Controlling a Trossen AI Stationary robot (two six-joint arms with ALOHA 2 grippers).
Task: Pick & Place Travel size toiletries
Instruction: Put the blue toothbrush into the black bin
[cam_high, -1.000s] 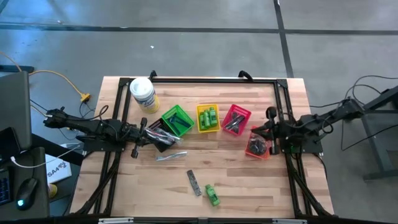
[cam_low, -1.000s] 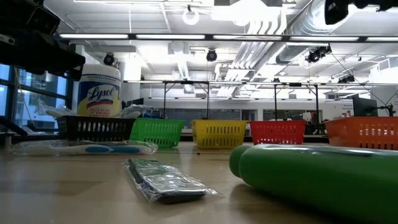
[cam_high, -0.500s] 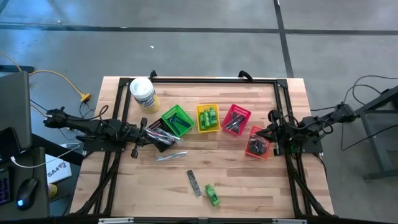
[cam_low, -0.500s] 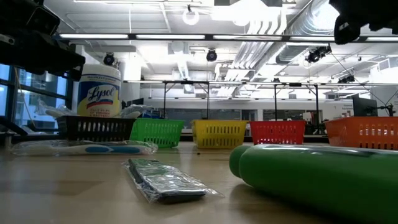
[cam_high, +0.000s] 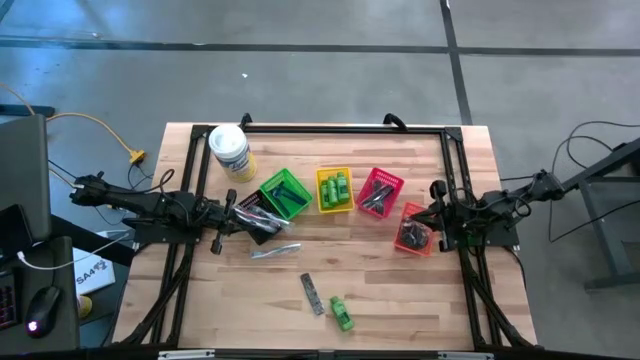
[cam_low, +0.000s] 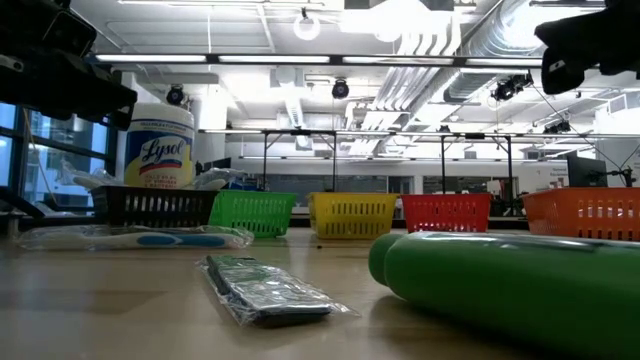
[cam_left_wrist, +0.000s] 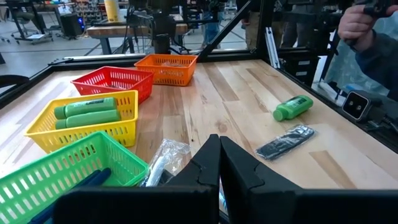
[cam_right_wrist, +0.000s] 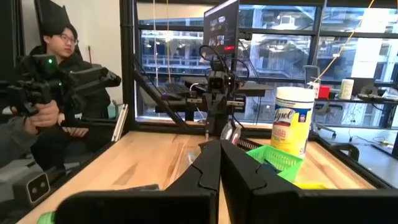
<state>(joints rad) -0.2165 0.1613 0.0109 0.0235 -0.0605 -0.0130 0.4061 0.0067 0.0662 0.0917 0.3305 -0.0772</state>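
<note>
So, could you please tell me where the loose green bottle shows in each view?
High: green bottle lies near the table's front edge, beside a wrapped comb.
Low: fills the right foreground.
Left wrist: far off, past the comb.
Right wrist: only its tip, at the lower left corner.
Shared landmark: the comb.
</note>
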